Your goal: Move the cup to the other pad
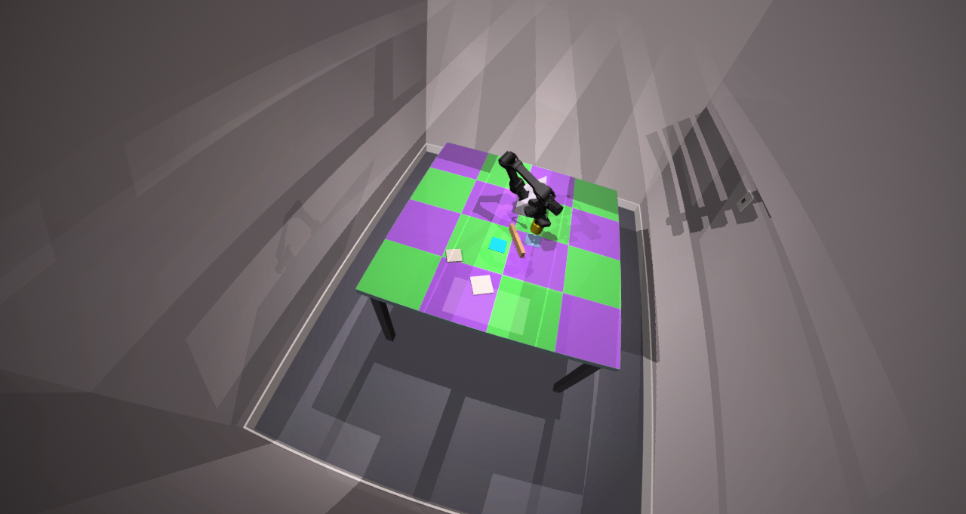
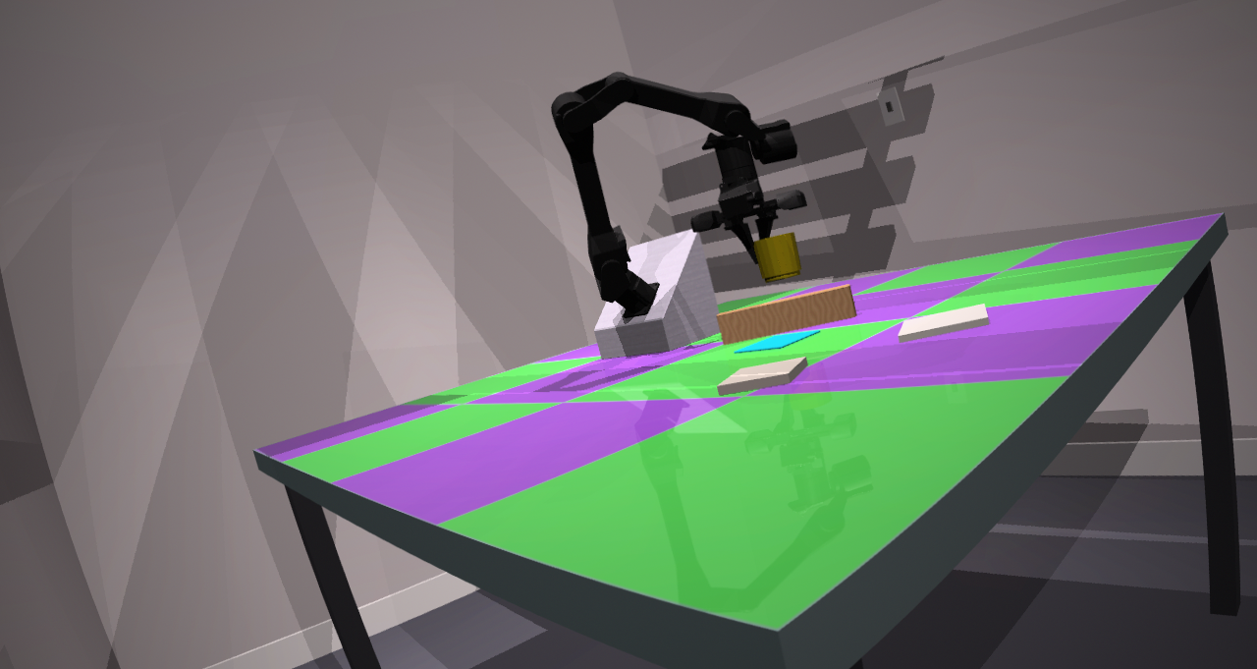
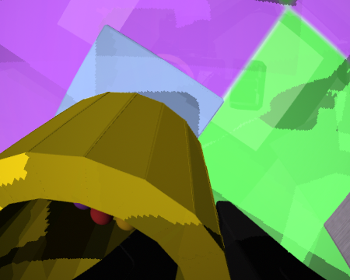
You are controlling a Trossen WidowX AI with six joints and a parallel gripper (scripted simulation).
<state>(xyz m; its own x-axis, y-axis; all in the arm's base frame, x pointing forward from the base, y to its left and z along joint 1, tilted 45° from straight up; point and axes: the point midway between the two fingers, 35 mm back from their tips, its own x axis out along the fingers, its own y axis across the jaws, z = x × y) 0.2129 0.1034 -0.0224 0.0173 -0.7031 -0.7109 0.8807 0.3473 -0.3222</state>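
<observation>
I'm holding the yellow cup (image 2: 779,256) clenched by its rim in the gripper (image 2: 754,241), mid-frame above the wooden bar (image 2: 786,312); I'm keeping it level so its marbles (image 3: 99,216) stay in.

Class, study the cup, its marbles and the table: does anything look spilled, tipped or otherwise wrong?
Nothing stands out. The gripper holds the cup upright above the table, past the wooden bar. The marbles sit inside; none are seen on the table.

The green-and-purple checkered bench (image 2: 791,525) is carrying a pale blue pad (image 3: 144,70) lying directly beneath the hand (image 2: 754,236), a wooden bar (image 2: 787,313) just beside it, a cyan pad (image 2: 778,341) beyond that, and two beige slabs (image 2: 762,374) lying farther off.
</observation>
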